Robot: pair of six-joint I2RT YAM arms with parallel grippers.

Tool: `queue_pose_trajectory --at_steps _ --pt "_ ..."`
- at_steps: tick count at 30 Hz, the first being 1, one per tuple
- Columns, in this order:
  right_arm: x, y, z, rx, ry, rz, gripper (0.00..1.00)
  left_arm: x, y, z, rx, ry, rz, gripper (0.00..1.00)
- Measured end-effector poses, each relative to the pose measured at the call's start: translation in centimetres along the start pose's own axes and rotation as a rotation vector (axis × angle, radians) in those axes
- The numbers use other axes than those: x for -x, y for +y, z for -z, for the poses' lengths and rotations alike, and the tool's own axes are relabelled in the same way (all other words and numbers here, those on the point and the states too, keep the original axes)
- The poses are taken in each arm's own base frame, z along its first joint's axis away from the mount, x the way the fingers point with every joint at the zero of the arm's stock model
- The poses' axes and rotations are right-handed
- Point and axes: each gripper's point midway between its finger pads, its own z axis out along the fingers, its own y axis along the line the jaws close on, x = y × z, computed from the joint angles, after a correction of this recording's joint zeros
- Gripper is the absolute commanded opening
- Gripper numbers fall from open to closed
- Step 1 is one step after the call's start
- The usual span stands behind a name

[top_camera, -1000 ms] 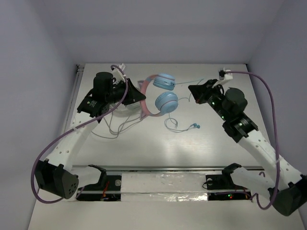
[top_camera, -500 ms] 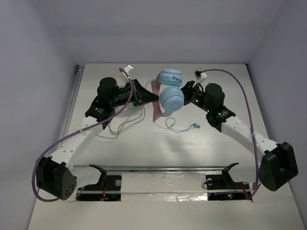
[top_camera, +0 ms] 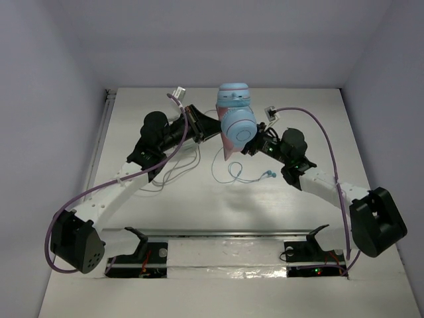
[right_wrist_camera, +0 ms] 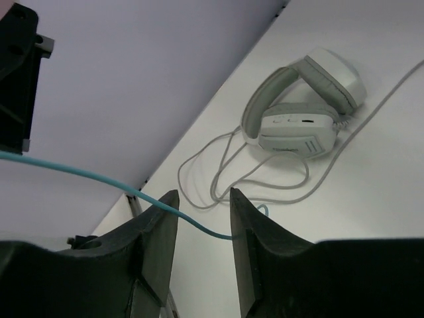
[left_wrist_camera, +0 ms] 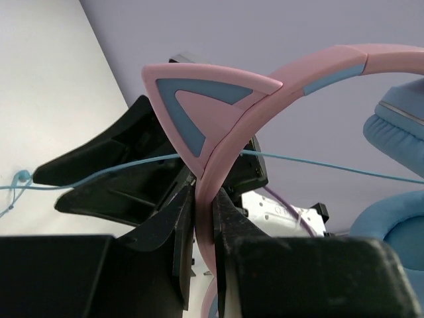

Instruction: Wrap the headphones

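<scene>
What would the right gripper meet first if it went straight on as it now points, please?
Probably the thin cable of the headphones, crossing between the right gripper's fingers; the white-grey headphones lie farther on.

Soft, even light falls from overhead, with a cool violet tint on the walls. The worktop reads bright, almost washed to white, and the shiny strip along its near edge throws crinkled glare. Shadows are faint and soft-edged, lying close under the arms. From the left wrist, the left tool is near-black with little detail, while the headphones are crisp and evenly lit. From the right wrist, the right tool is dim and soft; the white-grey headphones beyond are in fair focus.
</scene>
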Motion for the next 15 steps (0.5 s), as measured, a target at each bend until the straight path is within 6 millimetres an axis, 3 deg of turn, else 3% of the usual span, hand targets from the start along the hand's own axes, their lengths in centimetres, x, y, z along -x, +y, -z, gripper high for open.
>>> queue_pose_trajectory --at_steps 8,13,15 --pt "-1.1 0.1 -0.5 0.072 0.0 -0.03 0.46 1.5 0.7 -0.3 0.061 -0.074 -0.015 0.0" --pt "-2.1 -0.3 -0.9 0.104 0.023 -0.064 0.32 2.4 0.7 -0.3 0.093 -0.109 -0.044 0.0" --pt "-2.4 -0.1 -0.8 0.116 0.025 -0.075 0.18 2.6 1.0 -0.3 0.111 -0.12 -0.052 0.0"
